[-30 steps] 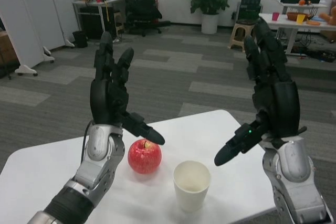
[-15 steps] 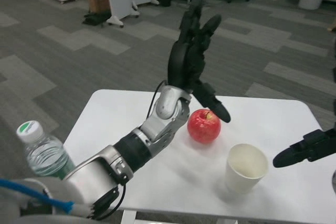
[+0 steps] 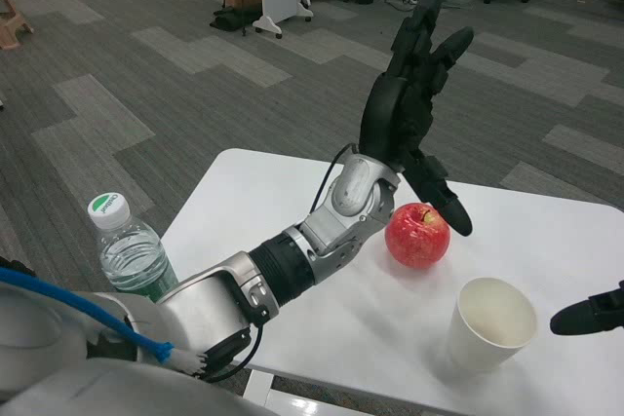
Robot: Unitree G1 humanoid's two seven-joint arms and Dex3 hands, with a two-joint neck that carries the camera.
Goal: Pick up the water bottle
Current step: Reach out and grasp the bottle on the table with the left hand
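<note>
Water bottle sits at the far left of the view, beside the tabletop's left edge, close to the robot's left shoulder. Only the white cap and upper clear body show; its base is hidden behind the arm, so can't tell whether it stands on the tabletop or on something lower.

Left hand is raised above the tabletop, fingers spread apart and pointing up, holding nothing. It hangs just over the apple, well apart from the bottle. My guess is the posture is a ready pose, not a reach.

Right hand: only a dark tip shows at the right edge, near the paper cup. Can't tell if it's apart or closed.

Room to move: the bottle is behind the left elbow, so the left arm would probably have to fold back and swing outward to reach it. Apple and cup are mid-tabletop, away from that path. Bottle is near the edge; a side nudge could tip it off. Best to approach from the side and wrap the body below the cap.
</note>
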